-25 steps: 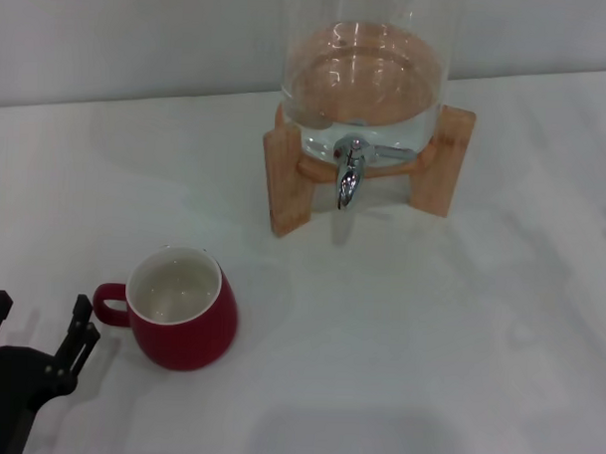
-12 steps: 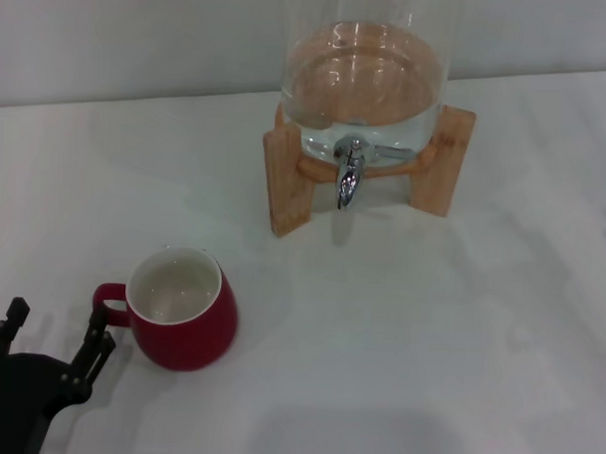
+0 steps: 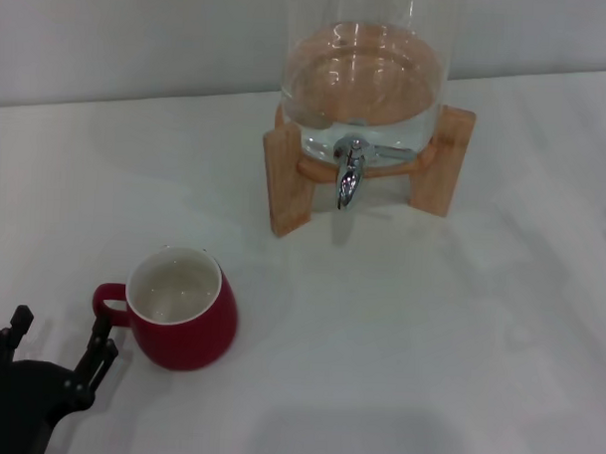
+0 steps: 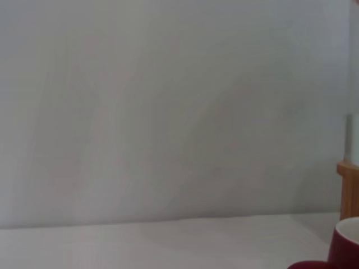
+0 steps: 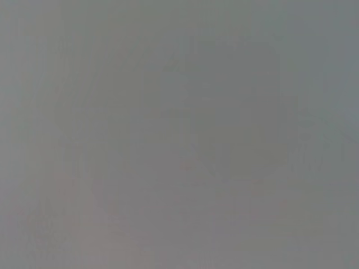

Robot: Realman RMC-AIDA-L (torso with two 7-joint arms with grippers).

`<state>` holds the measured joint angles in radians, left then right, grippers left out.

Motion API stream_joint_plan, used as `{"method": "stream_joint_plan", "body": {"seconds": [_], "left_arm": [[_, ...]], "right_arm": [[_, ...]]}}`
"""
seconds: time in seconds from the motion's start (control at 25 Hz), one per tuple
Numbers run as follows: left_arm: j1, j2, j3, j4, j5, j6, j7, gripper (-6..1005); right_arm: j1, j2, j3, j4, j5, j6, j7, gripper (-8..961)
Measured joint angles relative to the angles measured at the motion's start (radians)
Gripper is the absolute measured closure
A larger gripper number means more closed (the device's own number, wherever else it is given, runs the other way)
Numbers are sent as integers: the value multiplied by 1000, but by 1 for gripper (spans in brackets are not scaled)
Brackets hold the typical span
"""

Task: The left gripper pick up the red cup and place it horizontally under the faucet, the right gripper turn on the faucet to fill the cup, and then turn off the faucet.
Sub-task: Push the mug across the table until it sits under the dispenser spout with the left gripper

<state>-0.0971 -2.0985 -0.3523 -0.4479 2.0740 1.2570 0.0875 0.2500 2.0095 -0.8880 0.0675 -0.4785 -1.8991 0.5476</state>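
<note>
Red cup (image 3: 181,319) upright, left gripper (image 3: 58,340) beside its handle, jaws spread.

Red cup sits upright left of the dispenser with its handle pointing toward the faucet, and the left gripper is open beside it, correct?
Not quite. In the head view the red cup has its handle pointing away from the faucet, toward the open left gripper. The rest holds.

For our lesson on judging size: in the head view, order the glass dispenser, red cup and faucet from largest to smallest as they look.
1. Glass dispenser, largest though cropped.
2. Red cup.
3. Faucet, plainly smallest.
</note>
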Motion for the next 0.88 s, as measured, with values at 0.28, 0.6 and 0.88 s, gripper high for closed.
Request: {"method": "stream_joint_plan", "body": {"seconds": [0.28, 0.6, 0.88], "left_arm": [[2, 2, -1, 1, 0, -17, -5, 118], [-2, 5, -1, 6, 6, -21, -7, 117], [-12, 8, -1, 9, 8, -31, -10, 118]], "right_arm": [[0, 0, -1, 0, 0, -2, 0, 195], [0, 0, -2, 1, 0, -3, 0, 195], [2, 0, -5, -2, 0, -3, 0, 195]]}}
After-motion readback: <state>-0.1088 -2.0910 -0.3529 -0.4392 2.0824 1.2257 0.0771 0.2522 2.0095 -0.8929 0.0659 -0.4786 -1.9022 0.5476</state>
